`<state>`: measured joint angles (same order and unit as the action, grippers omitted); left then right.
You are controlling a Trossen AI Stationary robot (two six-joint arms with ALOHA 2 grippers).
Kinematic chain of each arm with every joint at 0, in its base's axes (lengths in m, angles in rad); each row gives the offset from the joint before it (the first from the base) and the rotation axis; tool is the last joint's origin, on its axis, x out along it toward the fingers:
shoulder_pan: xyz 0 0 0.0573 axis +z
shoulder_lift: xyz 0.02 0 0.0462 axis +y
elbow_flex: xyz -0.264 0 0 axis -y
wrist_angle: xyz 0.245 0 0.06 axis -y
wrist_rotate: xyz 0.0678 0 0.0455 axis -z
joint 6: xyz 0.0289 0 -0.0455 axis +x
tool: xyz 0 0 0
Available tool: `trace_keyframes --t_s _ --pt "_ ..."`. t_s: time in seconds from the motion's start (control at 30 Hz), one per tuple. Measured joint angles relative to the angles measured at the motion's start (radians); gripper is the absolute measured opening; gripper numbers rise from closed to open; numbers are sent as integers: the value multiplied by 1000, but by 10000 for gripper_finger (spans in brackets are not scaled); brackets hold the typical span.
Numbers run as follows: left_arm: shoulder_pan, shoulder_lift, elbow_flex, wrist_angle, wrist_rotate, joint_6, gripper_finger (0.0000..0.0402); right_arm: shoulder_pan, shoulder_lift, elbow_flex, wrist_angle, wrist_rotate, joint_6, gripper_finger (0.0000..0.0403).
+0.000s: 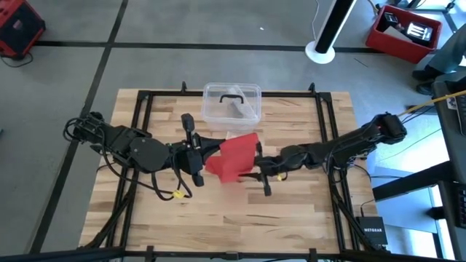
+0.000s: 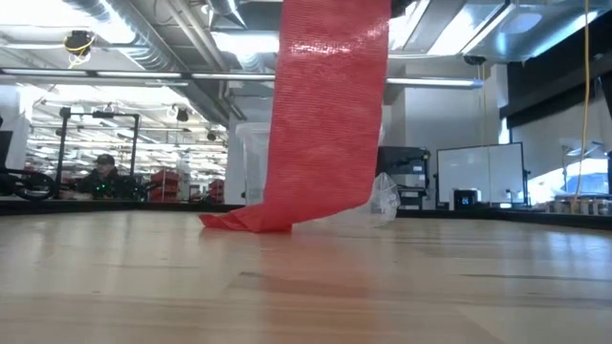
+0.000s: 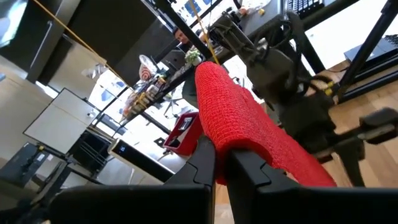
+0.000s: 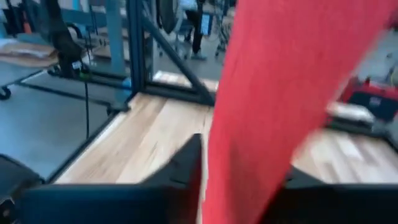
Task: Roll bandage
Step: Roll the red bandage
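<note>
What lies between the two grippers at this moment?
The bandage: in the high view its red band spans the gap between the left gripper and the right gripper, the left closed on it, the right still closing. The low view shows its tail touching the table.

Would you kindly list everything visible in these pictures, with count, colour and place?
red soft fabric bandage: one, red, lifted at table centre between both grippers, lower end lying on the wood.
clear plastic box with black handle: one, clear, far table edge, behind the bandage.
wooden table: one, light wood, black frame.
red crate: one, red, floor beyond the table's right corner.
left gripper: one, dark, shut on the bandage at centre-left.
right gripper: one, dark, at the bandage's right edge.
</note>
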<state>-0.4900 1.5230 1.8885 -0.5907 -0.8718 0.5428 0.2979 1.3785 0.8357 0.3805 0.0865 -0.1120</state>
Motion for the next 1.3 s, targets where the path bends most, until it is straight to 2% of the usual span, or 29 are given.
trace_keyframes --t_s 0.07,0.3,0.47,0.57,0.7,1.0,1.1,1.3 --pt "0 0 0 0 -19 11 11 20 -16 6 -18 -4 -45 17" --pt "7 -7 0 -22 -202 119 5 176 -73 44 -124 66 -107 6" --pt "28 -12 0 -117 -208 100 5 288 -75 133 -179 148 -185 4" --pt "40 -10 -6 -189 -208 28 4 352 -75 223 -262 239 -228 3" --pt "48 -5 -65 -215 -206 -20 3 421 -75 330 -295 302 -287 3" --pt "20 41 -272 -175 -140 -149 2 426 -74 498 -346 400 -329 2" --pt "3 67 -326 -149 -107 -189 2 404 -74 540 -354 433 -349 1" --pt "-31 143 -392 -40 -85 -165 2 320 -74 580 -354 438 -317 1"
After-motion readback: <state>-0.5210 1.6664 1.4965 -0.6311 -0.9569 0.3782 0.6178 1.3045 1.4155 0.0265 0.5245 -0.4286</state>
